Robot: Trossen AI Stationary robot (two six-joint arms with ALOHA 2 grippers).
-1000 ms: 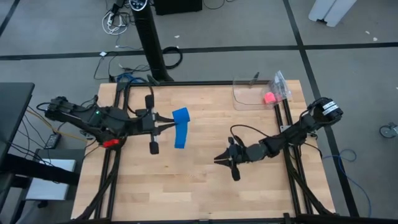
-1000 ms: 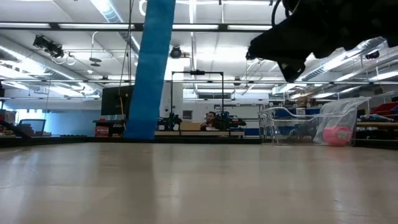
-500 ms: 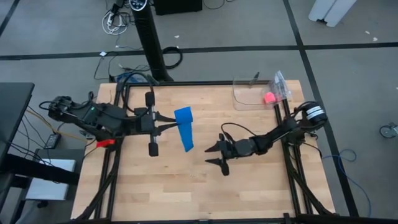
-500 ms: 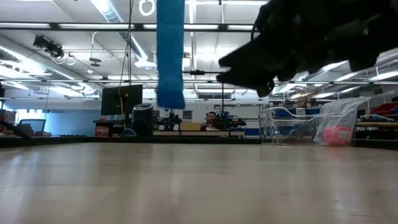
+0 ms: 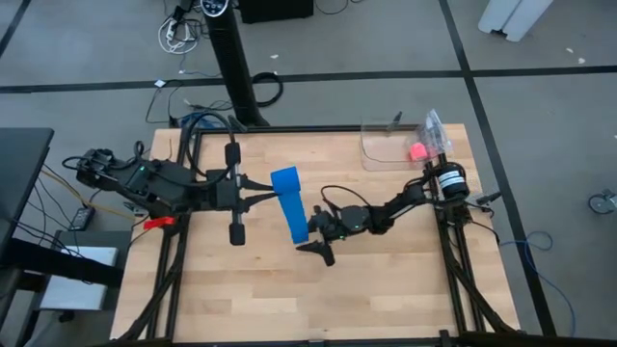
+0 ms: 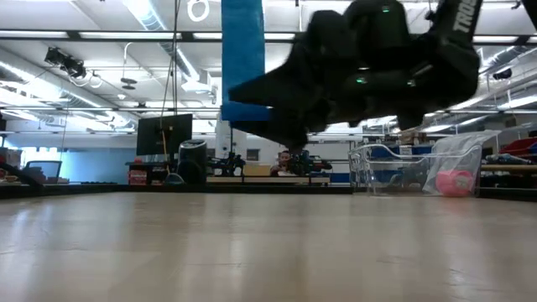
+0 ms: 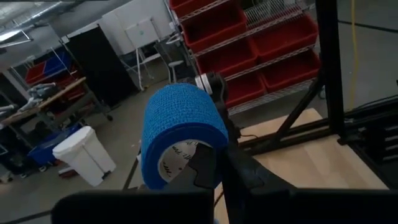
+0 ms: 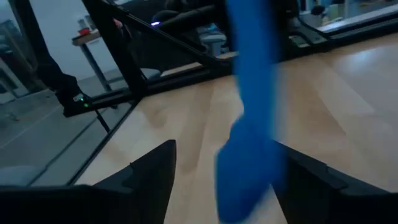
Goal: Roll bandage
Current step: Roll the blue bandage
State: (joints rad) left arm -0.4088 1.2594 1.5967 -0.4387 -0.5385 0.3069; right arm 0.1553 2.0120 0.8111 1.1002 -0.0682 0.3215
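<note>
Nearest, our right gripper [image 5: 311, 241] has its fingers spread apart, straddling the hanging tail of the blue bandage [image 5: 290, 202] above the wooden table [image 5: 386, 289]. Left of it, our left gripper [image 5: 266, 189] is clamped on the bandage's rolled upper end. Farther right, a pink ball [image 5: 417, 151].

dark jointed arms, black cables, white lettering
</note>
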